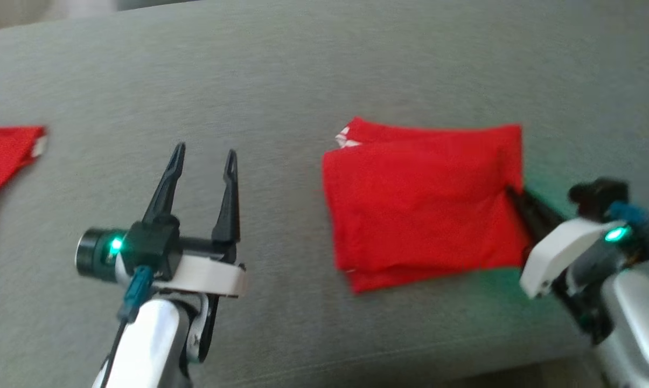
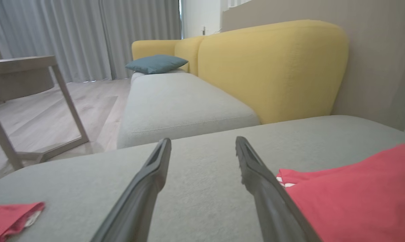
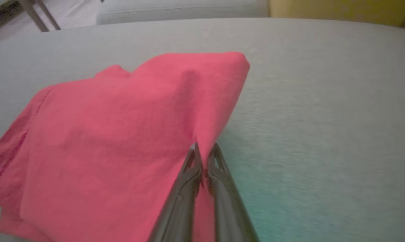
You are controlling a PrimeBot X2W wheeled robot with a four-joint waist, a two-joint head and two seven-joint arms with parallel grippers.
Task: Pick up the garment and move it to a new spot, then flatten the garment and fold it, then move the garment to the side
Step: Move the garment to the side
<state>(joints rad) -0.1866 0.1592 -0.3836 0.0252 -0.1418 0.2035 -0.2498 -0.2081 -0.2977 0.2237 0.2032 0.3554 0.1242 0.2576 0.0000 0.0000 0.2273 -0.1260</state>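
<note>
Two red cloths lie on the grey cushion (image 1: 281, 81): the garment (image 1: 421, 199), a folded, layered rectangle right of centre, and a second cloth (image 1: 4, 156) at the left edge. The right gripper (image 1: 510, 191) pinches the garment's right edge, while the left gripper (image 1: 204, 153) stands wide and empty.

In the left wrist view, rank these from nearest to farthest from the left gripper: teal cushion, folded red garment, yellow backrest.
1. folded red garment, lying just right of the left gripper.
2. yellow backrest, ahead and to the right.
3. teal cushion, farthest, ahead and to the left.
</note>
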